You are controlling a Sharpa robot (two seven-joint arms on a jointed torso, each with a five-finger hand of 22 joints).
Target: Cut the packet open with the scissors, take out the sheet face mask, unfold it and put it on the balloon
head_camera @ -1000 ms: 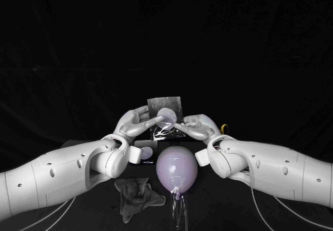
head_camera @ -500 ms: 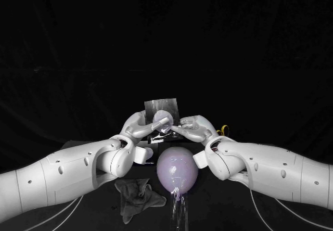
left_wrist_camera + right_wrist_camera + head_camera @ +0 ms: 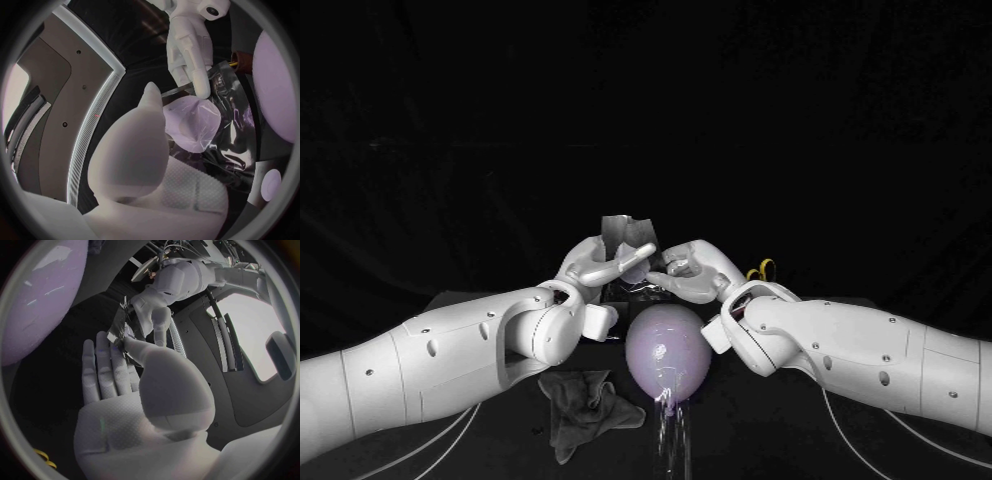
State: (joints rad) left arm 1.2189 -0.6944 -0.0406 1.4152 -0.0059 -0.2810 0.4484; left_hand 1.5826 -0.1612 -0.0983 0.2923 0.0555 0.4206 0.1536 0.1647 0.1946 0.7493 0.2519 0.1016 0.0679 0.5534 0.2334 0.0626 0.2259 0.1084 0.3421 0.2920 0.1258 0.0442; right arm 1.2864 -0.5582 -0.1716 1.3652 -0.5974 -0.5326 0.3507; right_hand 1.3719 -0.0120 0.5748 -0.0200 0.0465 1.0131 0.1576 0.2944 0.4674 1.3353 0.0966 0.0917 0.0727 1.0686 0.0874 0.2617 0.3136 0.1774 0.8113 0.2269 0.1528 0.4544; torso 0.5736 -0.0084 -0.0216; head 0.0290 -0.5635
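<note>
The pale purple balloon (image 3: 665, 350) lies on the black table just in front of me. Behind and above it both hands meet on the silvery packet (image 3: 626, 232), which stands bent and creased between them. My left hand (image 3: 596, 265) grips the packet from the left. My right hand (image 3: 692, 268) pinches its edge from the right. The left wrist view shows a pale rounded patch, seemingly a print, on the shiny packet (image 3: 234, 130), with a right finger (image 3: 201, 87) touching its rim. The yellow-handled scissors (image 3: 762, 270) lie behind the right wrist.
A crumpled dark cloth (image 3: 586, 405) lies on the table at the front left of the balloon. A small pale round object (image 3: 606, 320) sits beside the left wrist. Thin cables trail across the table near the front edge.
Both hands have drawn closer together. The packet, upright and flat before, now is bent over between them.
</note>
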